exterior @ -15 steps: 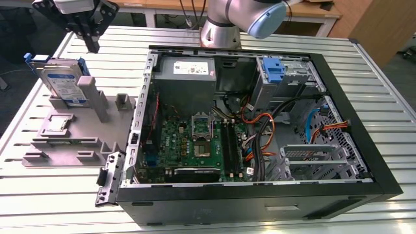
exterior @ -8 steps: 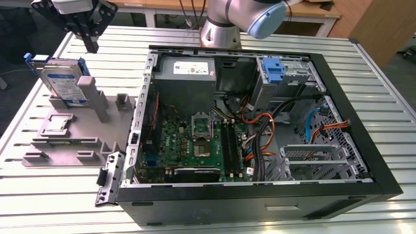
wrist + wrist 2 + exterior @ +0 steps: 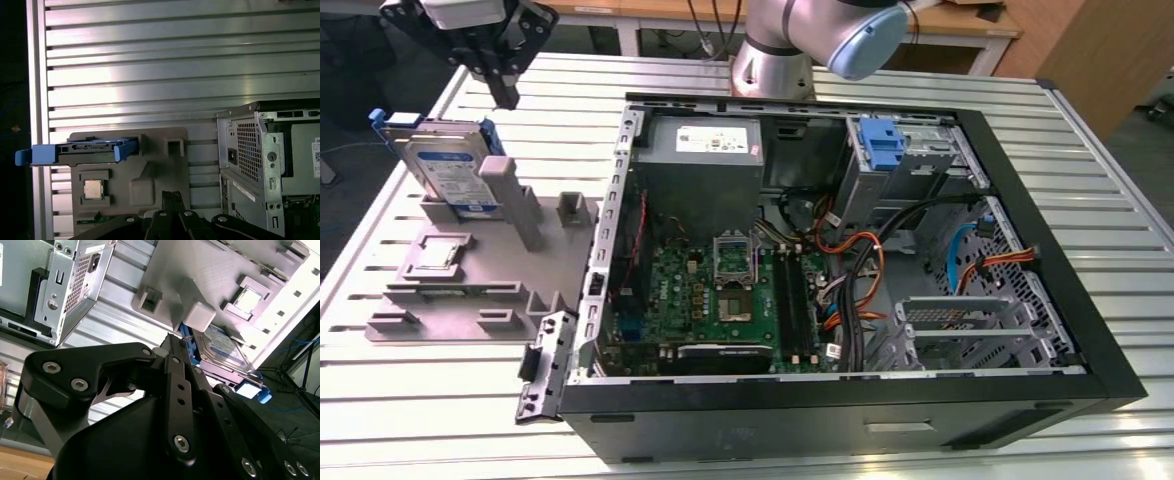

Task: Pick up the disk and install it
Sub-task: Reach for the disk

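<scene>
The disk (image 3: pixel 447 165) is a silver hard drive with a white-and-blue label and blue side rails. It stands on edge in a grey holder (image 3: pixel 474 265) on the table, at the exterior view's left. My gripper (image 3: pixel 507 97) hangs above and slightly behind the disk, apart from it, its black fingers drawn together with nothing between them. The first wrist view looks down past the gripper (image 3: pixel 172 197) onto the disk (image 3: pixel 80 152), seen edge-on. In the second wrist view the disk (image 3: pixel 222 347) lies just beyond the fingers (image 3: pixel 175 347).
An open computer case (image 3: pixel 1067 300) fills the table's middle and the exterior view's right. Inside are the motherboard (image 3: pixel 720 290), a grey power supply box (image 3: pixel 700 150), cables and a blue bracket (image 3: pixel 881 145) in the drive bay. A small chip (image 3: pixel 92 189) sits on the holder.
</scene>
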`<state>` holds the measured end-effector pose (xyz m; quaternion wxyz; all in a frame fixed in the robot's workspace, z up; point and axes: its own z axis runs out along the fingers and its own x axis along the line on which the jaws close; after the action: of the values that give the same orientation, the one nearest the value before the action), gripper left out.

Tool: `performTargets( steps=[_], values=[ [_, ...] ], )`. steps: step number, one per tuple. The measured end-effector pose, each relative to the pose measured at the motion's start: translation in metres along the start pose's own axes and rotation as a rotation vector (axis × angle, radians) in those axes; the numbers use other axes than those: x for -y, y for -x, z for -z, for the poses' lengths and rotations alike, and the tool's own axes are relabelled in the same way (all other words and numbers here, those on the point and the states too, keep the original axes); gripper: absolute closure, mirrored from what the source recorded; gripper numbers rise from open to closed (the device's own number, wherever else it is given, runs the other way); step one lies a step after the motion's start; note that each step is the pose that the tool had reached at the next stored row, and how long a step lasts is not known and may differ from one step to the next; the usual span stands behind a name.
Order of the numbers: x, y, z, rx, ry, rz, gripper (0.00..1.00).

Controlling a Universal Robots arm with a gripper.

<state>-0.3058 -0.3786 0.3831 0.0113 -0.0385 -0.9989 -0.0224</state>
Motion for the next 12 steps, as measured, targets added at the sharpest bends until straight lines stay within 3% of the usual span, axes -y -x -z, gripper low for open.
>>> performTargets(
  steps=[12],
  values=[
    [0.0003,-0.0035,-0.0008,-0.0002,0.0000,0.000,0.90]
  ],
)
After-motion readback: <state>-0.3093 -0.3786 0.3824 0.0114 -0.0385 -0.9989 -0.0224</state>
